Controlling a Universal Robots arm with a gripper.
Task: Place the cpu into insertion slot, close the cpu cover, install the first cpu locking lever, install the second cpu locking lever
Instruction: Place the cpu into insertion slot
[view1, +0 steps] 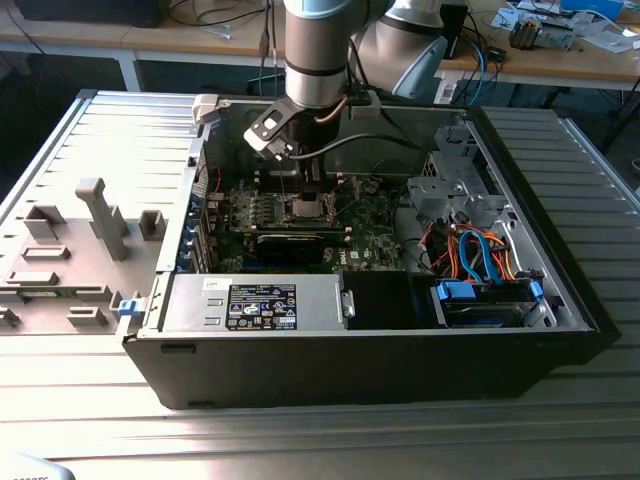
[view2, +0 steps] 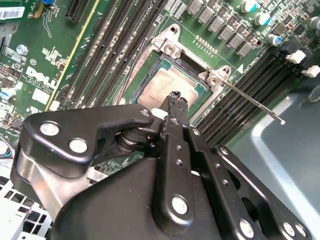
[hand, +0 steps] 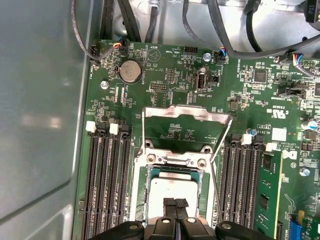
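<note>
**CPU's in, cover and levers not done yet**

The cpu (hand: 162, 192) is sitting flat inside the insertion slot (hand: 139, 195), so I'm calling step one done, or as good as. The hand (hand: 175, 202) is hovering right over the chip's silvery top with its two fingers pressed together and nothing pinched between them. I can't tell if the tips are actually touching the metal or just floating above it.

The rest is looking untouched. The cpu cover (hand: 187, 112) is standing flipped open on the far side of the socket, with the green motherboard (hand: 165, 75) showing through its window. Both locking levers are sticking up loose: one wire lever (hand: 220, 141) beside the cover and another lever (hand: 143, 131) on its opposite side. So the cover and both levers are what's left.

From outside, the arm is reaching down into the open PC case (view1: 400, 350), which is lying on the ribbed desk (view1: 300, 440).
</note>
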